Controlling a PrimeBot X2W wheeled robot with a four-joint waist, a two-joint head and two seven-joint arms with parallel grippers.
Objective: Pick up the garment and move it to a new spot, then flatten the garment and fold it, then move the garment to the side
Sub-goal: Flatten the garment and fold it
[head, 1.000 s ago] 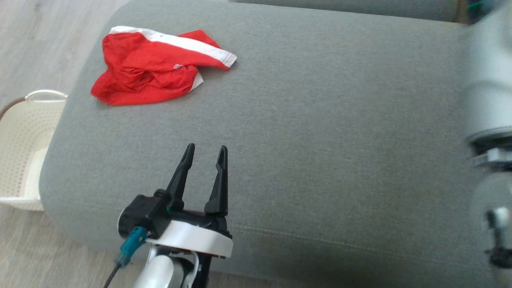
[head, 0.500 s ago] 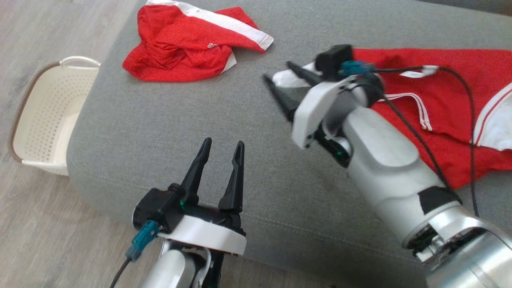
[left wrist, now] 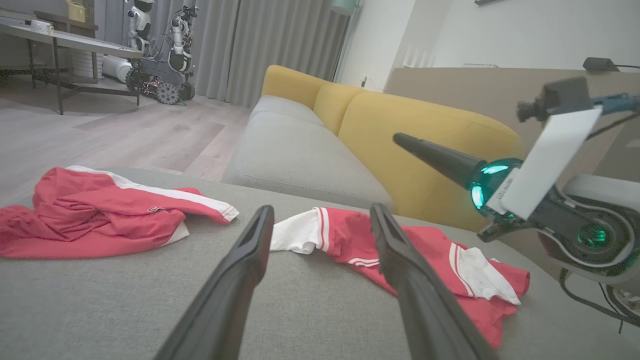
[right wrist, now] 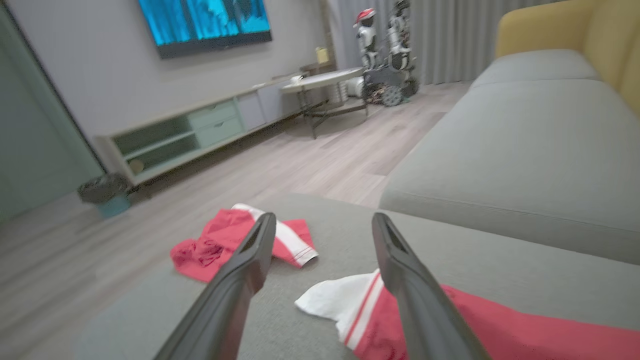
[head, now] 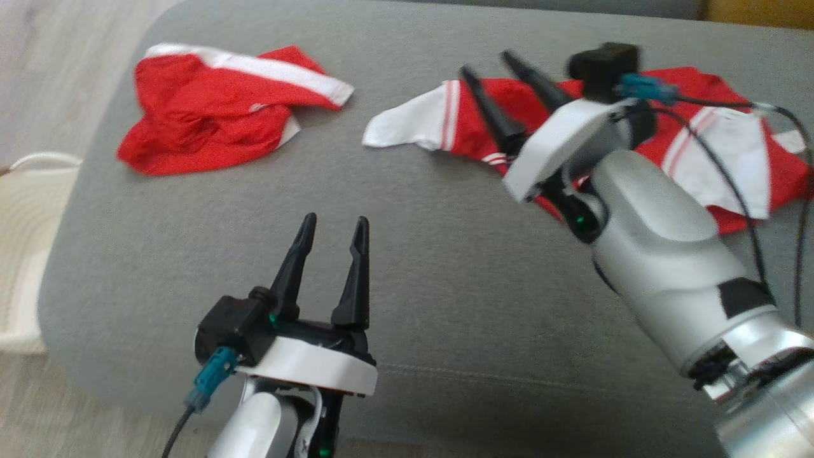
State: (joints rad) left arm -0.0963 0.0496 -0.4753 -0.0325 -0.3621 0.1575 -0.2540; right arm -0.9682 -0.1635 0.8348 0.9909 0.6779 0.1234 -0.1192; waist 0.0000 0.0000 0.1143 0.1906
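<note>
A red garment (head: 712,152) with white panels and thin white stripes is seen lying loosely spread on the right part of a grey upholstered cushion (head: 445,254). One white sleeve with a striped cuff is stretched out toward the cushion's middle. The fabric is rumpled and folded over on itself in places, and its near edge is partly hidden behind the arm.

The right gripper (head: 488,62) is held above the garment, just to the right of the white sleeve. Its two long, tapered dark fingers are spread wide with nothing between them. In the left wrist view it is shown lifted clear of the cloth.

The left gripper (head: 336,219) is poised over the cushion's near edge. Its matt black fingers are likewise parted and empty, with bare cloth below them.

A second red garment (head: 203,117), of fine mesh with a broad white band, is bunched into a crumpled heap near the far left corner, well apart from the first.

The cushion is covered in a tight, flat weave, with rounded corners and a stitched seam along the front. A pale basket (head: 38,159) with a curved rim is seen on the wood-look floor beside it. A yellow sofa back (left wrist: 400,130) is seen behind.
</note>
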